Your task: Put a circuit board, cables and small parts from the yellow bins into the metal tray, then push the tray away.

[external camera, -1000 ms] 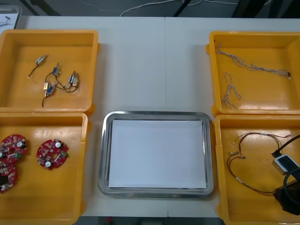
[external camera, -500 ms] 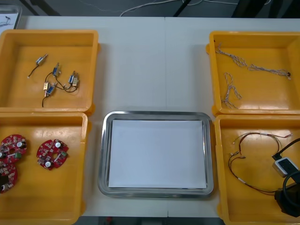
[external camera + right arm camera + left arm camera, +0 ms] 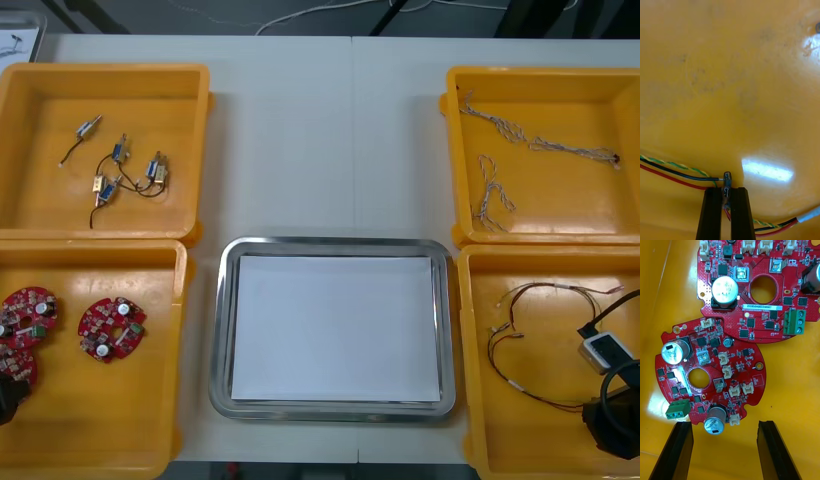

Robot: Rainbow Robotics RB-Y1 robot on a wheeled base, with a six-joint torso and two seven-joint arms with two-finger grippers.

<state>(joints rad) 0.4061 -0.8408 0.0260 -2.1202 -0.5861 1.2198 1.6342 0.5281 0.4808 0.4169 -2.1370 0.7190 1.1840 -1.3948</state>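
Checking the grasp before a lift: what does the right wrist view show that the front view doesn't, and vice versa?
Right wrist view: the right gripper shut on the red and yellow cable at its connector. Front view: the metal tray, white inside, the circuit boards and small metal parts. Both: that cable in the near right yellow bin. The left gripper hangs open over the boards.

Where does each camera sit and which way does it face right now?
Front view: above the arms, steeply down on table, yellow bins, metal tray; right arm low right.
Left wrist view: on left arm, over two circuit boards; left gripper open.
Right wrist view: on right arm, into a bin; right gripper shut on cable.
Shared: front and right wrist views show that cable.
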